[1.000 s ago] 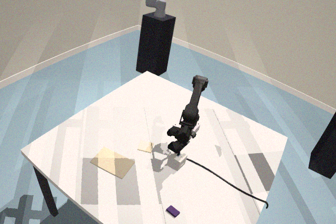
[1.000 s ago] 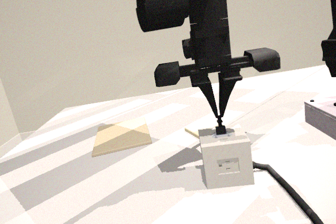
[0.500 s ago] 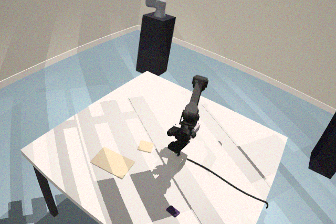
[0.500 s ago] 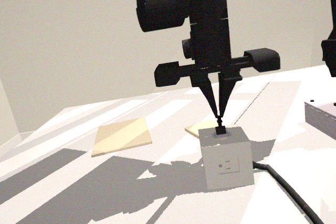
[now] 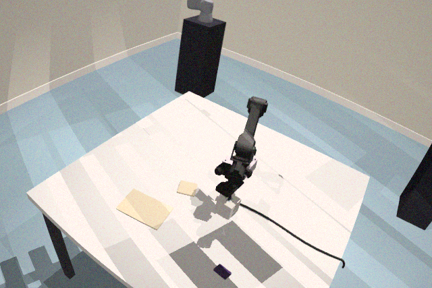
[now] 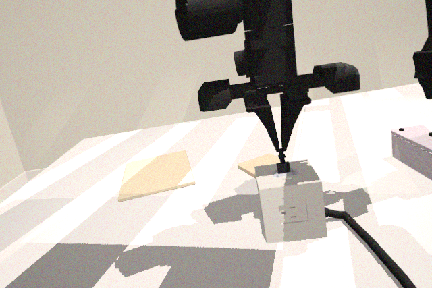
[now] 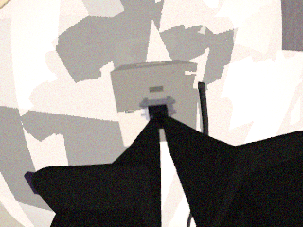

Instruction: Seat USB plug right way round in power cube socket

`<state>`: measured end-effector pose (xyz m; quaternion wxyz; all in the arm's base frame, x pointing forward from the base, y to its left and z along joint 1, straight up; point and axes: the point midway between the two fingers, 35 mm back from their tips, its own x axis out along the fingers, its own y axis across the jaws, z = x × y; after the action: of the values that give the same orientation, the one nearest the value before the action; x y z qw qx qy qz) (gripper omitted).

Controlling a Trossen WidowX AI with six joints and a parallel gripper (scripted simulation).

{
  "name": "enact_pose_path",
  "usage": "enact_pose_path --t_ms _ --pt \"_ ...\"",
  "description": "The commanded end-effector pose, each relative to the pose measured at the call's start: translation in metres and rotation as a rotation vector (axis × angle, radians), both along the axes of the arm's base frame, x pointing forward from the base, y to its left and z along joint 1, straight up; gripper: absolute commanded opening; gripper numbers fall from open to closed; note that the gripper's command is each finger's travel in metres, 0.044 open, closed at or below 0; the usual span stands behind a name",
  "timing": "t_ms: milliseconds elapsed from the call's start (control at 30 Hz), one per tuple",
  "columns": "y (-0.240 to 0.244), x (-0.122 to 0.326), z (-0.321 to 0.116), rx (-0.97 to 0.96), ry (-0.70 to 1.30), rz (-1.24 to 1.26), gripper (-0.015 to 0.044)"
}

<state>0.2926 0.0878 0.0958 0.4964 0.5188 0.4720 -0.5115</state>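
Observation:
The pale power cube [image 5: 227, 210] [image 6: 272, 204] [image 7: 130, 85] stands on the table, with an outlet on its side face in the exterior view. The small black USB plug [image 6: 283, 167] [image 7: 157, 112] stands upright at the socket in the cube's top. A bluish rim shows around its base. Its metal part is not visible, so its depth and which way round it is cannot be told. My gripper [image 6: 281, 151] [image 7: 159, 123] points down from above and is shut on the thin upper end of the plug. In the top view the arm largely hides the plug.
A black cable [image 5: 279, 225] [image 6: 369, 243] [image 7: 204, 109] runs from beside the cube to the table's edge. A large yellow sheet [image 5: 144, 208] [image 6: 156, 175] and a small one [image 5: 187, 188] [image 6: 260, 162] lie nearby. A purple block [image 5: 222, 271] [image 7: 30, 182] lies on the table [image 5: 121, 159].

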Motion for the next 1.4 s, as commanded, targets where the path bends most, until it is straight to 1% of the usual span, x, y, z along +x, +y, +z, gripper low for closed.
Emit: enact_pose_path --t_ms 0,933,1033,1067,1367 --pt "-0.0009 -0.0006 -0.0047 -0.007 0.007 0.002 0.0000" --pt "-0.0009 -0.0006 -0.0047 -0.007 0.007 0.002 0.0000" --pt "0.0000 0.0009 -0.0001 0.000 -0.004 0.001 0.0079" --pt "0.0000 0.0009 -0.0001 0.000 -0.004 0.001 0.0095" --pt "0.0000 0.0009 -0.0001 0.000 -0.004 0.001 0.0095"
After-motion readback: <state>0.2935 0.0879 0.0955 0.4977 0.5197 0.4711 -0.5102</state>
